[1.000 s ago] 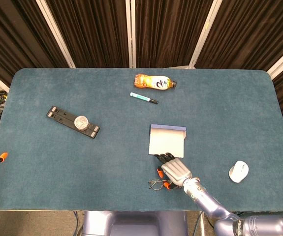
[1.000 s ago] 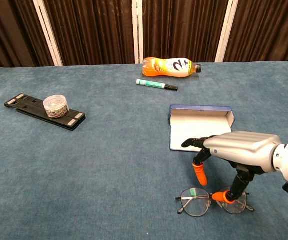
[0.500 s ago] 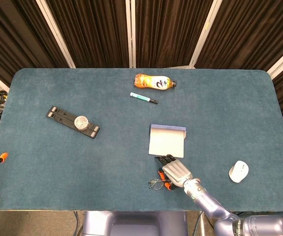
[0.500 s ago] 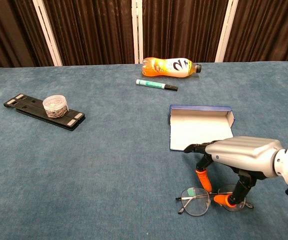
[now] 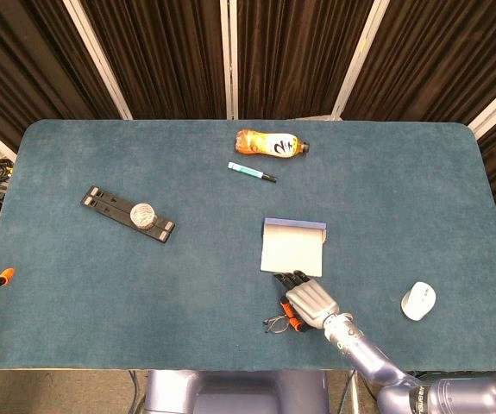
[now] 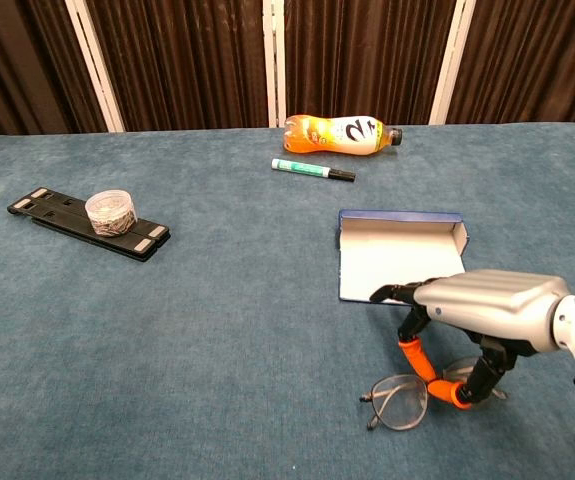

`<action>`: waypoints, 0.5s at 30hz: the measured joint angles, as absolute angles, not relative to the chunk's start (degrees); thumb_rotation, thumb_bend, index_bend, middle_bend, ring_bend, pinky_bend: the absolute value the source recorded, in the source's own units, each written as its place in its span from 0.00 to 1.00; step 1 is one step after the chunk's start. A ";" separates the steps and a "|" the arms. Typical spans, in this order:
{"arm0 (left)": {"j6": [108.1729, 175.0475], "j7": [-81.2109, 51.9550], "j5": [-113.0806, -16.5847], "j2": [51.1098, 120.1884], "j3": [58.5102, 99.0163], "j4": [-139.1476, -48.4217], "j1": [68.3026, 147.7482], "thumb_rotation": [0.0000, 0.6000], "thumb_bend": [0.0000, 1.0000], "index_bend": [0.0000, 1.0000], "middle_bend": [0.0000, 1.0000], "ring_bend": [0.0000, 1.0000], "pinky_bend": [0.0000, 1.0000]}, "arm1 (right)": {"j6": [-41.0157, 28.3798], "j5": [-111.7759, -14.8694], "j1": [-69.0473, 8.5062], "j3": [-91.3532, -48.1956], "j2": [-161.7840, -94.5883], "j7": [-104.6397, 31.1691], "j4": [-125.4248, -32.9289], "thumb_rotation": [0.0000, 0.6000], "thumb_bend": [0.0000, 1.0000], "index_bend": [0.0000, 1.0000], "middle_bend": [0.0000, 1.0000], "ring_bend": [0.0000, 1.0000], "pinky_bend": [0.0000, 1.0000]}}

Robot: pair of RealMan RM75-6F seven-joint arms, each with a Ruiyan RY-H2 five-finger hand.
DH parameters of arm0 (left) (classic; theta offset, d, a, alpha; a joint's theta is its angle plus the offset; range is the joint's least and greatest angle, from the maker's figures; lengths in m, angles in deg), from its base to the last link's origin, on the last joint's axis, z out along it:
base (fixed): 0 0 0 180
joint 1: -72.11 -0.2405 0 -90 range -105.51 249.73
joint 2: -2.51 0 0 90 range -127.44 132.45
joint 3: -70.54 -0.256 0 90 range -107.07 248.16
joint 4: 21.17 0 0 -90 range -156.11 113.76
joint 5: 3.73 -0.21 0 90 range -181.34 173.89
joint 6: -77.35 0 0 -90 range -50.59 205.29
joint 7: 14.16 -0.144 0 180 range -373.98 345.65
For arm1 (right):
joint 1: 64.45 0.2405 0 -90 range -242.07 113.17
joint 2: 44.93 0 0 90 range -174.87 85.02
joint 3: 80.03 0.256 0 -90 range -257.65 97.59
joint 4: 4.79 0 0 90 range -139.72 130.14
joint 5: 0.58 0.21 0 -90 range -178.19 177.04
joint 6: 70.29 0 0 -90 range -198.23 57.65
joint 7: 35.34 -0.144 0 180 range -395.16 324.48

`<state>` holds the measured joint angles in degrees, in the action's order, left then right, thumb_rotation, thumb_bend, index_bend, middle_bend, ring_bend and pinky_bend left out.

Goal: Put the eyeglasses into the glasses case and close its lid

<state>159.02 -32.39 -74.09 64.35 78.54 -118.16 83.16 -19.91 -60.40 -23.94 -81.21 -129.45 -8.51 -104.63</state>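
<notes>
The right robot hand reaches in from the near right corner and hangs palm-down just in front of the open case. Its orange-tipped fingers curl downward and pinch the eyeglasses at the bridge, between thumb and a finger; the remaining dark fingers are spread forward toward the case. In the head view the same robot hand covers part of the eyeglasses, so that only the left lens shows beside it. The left robot hand appears only partly, at the left edge of the head view.

The one pair of eyeglasses sits at the near edge of the blue surface, its long axis running left to right, roughly parallel to that edge. In the chest view the left lens looks tilted, the frame slightly raised on the hand's side; whether it is fully clear of the surface cannot be told.

The one glasses case lies open just beyond the robot hand, white interior upward, its dark blue lid wall standing along the far side. Its long axis also runs left to right.

Farther off there is one green marker with a black cap and, behind it, one orange bottle lying on its side. At the left is one black flat holder carrying one small round clear jar. One white computer mouse rests well apart at the right, visible in the head view only.
</notes>
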 measured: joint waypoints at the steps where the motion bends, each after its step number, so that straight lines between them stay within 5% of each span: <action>1: 159.02 -32.38 -74.09 64.34 78.54 -118.16 83.15 1.00 0.00 0.00 0.00 0.00 0.00 | -19.88 -60.45 -23.95 -81.11 -129.40 -8.68 -104.65 1.00 0.37 0.63 0.00 0.00 0.00; 15: 158.36 -31.09 -72.97 63.92 79.17 -117.86 83.24 1.00 0.00 0.00 0.00 0.00 0.00 | -19.42 -57.32 -21.70 -74.22 -130.57 -11.87 -101.76 1.00 0.37 0.63 0.00 0.00 0.00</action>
